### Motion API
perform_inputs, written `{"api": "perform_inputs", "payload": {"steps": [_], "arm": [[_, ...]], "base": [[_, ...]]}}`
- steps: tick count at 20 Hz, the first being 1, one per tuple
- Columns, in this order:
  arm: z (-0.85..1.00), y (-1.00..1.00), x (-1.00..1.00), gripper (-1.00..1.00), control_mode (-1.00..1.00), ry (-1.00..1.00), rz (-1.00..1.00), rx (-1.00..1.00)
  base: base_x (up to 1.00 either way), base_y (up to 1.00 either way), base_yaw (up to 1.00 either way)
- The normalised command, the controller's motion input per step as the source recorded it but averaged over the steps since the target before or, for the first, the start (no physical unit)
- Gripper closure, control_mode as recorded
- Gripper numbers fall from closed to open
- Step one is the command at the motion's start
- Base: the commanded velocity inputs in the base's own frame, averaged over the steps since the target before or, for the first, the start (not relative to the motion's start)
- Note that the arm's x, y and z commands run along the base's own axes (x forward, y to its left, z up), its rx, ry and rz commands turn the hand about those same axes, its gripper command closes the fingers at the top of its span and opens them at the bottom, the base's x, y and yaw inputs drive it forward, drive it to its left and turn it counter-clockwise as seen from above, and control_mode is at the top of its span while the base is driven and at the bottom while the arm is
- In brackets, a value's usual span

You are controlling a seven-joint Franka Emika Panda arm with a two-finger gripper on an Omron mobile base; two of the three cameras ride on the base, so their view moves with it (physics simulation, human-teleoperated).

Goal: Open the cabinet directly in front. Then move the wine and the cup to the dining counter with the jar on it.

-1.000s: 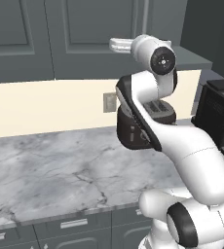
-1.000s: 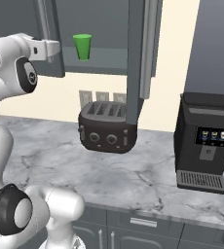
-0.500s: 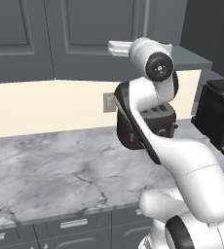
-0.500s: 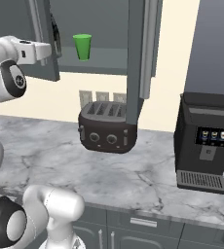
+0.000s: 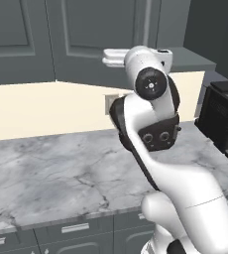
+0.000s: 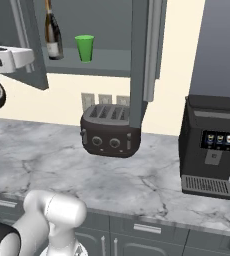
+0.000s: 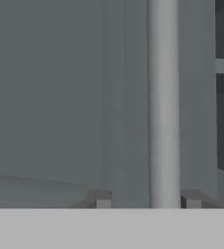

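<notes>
Start at the two-finger gripper. Its small dark tips stand apart on either side of the long vertical silver bar handle of the dark grey recessed-panel cabinet door. The pincer is spread wider than the bar, with a gap on one side. Whether the other pad touches the bar cannot be confirmed.

Note the change: the left door has swung further out than a second ago and now uncovers the slim dark glass wine bottle. Treat the opening step as still under way.

Count on the grey-veined marble counter:
- one black toaster
- one black coffee machine

Count on the cabinet shelf beyond:
- one wine bottle, upright
- one bright green tapered cup, just beside it and apart from it
</notes>
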Motion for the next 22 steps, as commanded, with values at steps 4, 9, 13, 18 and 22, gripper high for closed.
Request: {"api": "perform_inputs", "payload": {"steps": [4, 9, 13, 18, 22], "arm": [[0.01, 1.0, -0.58, 1.0, -1.0, 0.0, -0.11, -0.02], [0.0, 1.0, -0.58, 1.0, -1.0, 0.0, -0.14, -0.02], [-0.03, 1.0, -0.83, 1.0, -1.0, -0.07, -0.17, 0.0], [-0.11, 0.6, -0.25, -1.0, -1.0, -0.03, -0.13, -0.05], [-0.05, 0.0, -0.68, -1.0, -1.0, -0.04, 0.0, 0.01]], "base": [[0.0, 0.0, 0.0], [0.0, 0.0, 0.0], [0.0, 0.0, 0.0], [0.0, 0.0, 0.0], [0.0, 0.0, 0.0]]}}
